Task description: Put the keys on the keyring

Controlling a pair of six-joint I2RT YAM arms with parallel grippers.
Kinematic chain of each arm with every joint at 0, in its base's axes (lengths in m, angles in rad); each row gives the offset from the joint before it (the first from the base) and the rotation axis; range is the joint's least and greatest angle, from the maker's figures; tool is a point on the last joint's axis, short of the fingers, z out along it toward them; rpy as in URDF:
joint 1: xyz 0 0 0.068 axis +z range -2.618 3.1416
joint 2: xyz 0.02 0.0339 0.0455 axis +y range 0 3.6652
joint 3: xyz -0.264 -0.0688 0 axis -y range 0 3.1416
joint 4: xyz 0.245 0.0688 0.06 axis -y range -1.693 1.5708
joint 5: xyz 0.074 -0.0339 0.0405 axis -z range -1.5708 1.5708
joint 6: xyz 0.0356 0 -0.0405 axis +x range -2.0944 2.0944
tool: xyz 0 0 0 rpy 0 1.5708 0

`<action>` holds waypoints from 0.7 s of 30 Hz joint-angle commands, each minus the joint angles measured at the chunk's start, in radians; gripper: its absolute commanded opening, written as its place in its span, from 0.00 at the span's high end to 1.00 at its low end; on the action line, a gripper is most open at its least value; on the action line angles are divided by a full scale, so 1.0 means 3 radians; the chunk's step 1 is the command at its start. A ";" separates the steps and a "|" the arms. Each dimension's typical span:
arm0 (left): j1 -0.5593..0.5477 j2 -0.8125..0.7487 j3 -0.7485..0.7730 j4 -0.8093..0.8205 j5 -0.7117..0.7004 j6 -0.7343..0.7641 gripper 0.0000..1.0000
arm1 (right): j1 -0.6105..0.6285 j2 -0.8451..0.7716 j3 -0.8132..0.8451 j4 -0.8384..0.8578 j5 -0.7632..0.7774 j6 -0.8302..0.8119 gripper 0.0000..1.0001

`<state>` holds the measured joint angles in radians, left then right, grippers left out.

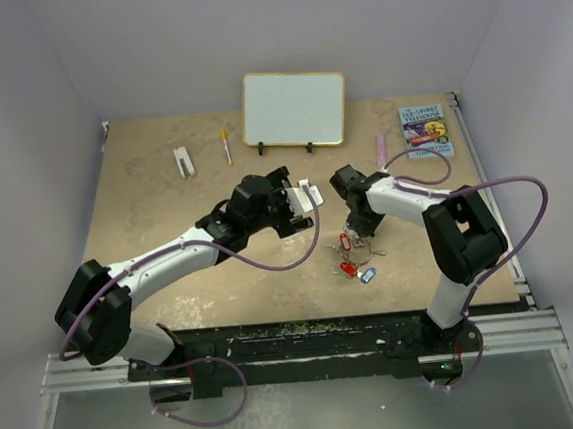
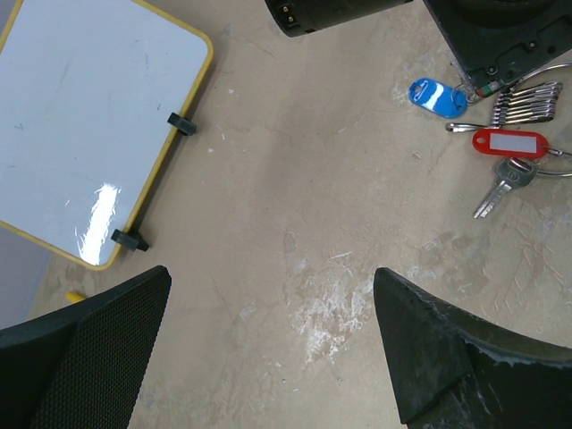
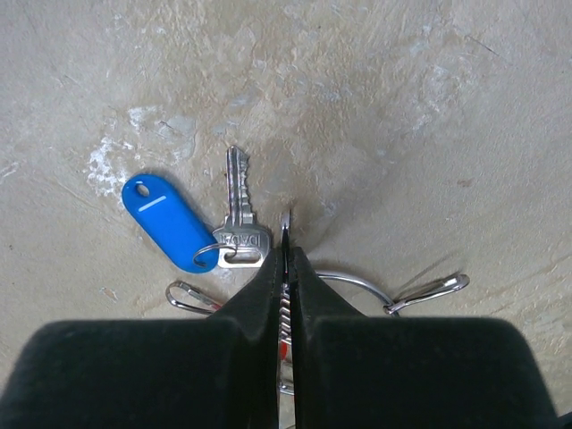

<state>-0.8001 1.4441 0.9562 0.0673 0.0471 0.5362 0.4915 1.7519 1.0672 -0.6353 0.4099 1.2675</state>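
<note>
The keys lie in a small cluster (image 1: 354,259) at mid-table, with two red tags (image 1: 347,267) and two blue tags (image 1: 366,276). My right gripper (image 1: 356,230) stands over them. In the right wrist view it (image 3: 286,255) is shut on a thin wire clip. Beside it lie a silver key (image 3: 239,228) on a blue tag (image 3: 170,222), and a thin wire keyring (image 3: 357,281) partly hidden by the fingers. My left gripper (image 1: 305,198) is open and empty, up-left of the cluster. Its wrist view (image 2: 268,286) shows a red-tagged key (image 2: 505,183) and a blue tag (image 2: 431,96) at the upper right.
A yellow-framed whiteboard (image 1: 294,108) stands at the back centre, also in the left wrist view (image 2: 80,125). A pen (image 1: 226,146) and a white eraser (image 1: 183,161) lie back left. A pink marker (image 1: 380,148) and a book (image 1: 427,130) lie back right. Wire clips (image 3: 429,293) lie by the keyring.
</note>
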 commanded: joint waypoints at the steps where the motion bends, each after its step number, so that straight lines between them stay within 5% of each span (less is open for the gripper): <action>1: 0.0014 -0.0064 -0.0001 0.0257 -0.0134 -0.0048 0.02 | 0.0140 0.0091 -0.0165 -0.0094 -0.0154 -0.0206 1.00; 9: 0.0189 0.0149 0.0094 0.0494 -0.0073 -0.0612 0.02 | 0.0227 -0.0589 0.0195 -0.0082 0.0439 -0.1027 1.00; 15: 0.0189 0.0620 0.0227 0.0872 0.0302 -0.0306 0.02 | 0.0212 -0.1385 0.0298 0.0064 0.0846 -0.1903 1.00; 21: 0.0188 0.1315 0.0606 0.1148 0.0968 0.0048 0.04 | 0.0120 -0.1879 0.0299 0.0338 0.0577 -0.2546 1.00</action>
<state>-0.7418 1.7550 1.0466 0.2790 0.1631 0.4740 0.5400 1.2488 1.1358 -0.5842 0.5632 0.6697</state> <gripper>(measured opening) 0.972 0.005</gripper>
